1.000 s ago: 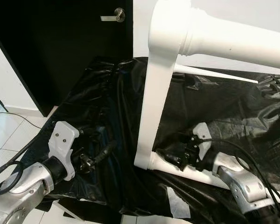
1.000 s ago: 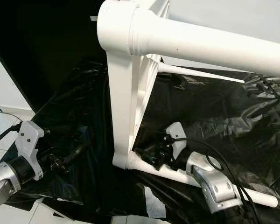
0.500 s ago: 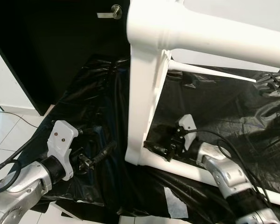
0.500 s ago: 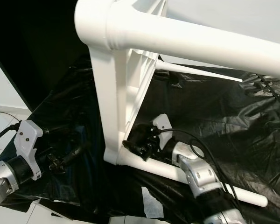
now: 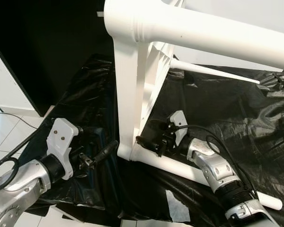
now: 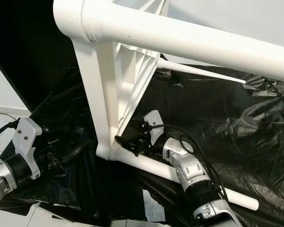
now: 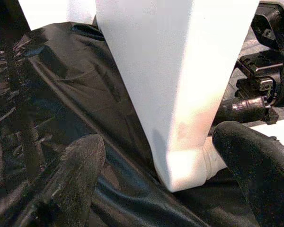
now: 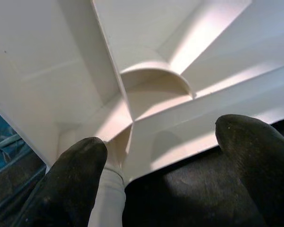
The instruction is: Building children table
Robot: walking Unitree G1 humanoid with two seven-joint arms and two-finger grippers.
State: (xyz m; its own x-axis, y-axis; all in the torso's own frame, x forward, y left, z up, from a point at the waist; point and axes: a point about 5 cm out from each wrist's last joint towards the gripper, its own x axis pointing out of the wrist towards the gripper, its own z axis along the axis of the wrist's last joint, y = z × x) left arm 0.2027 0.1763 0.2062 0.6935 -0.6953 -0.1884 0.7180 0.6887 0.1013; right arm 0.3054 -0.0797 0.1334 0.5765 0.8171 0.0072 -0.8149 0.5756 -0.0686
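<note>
The white plastic children's table [image 5: 132, 90] stands tipped on its edge on black plastic sheeting [image 5: 227, 113]. One thick leg [image 5: 203, 35] juts toward me up high. Another leg [image 5: 180, 166] lies along the sheeting. My left gripper [image 5: 103, 153] is open just left of the table's bottom corner [image 7: 170, 94], which sits between its fingertips [image 7: 73, 175]. On the other side of that corner my right gripper [image 5: 146, 142] is open, its fingers [image 8: 73, 175] straddling the ribbed underside [image 8: 146, 90] where the lying leg [image 8: 106, 205] enters its socket.
A black door [image 5: 47, 47] fills the back left, with a white wall to its right. White floor tiles [image 5: 9, 135] and a black cable [image 5: 2, 172] are at the left. A white tape patch [image 5: 177, 208] lies on the sheeting. A thin far leg [image 5: 213, 73] points right.
The table's bottom corner has swung left, close to my left gripper. My right gripper has moved left with the corner. The view has shifted slightly.
</note>
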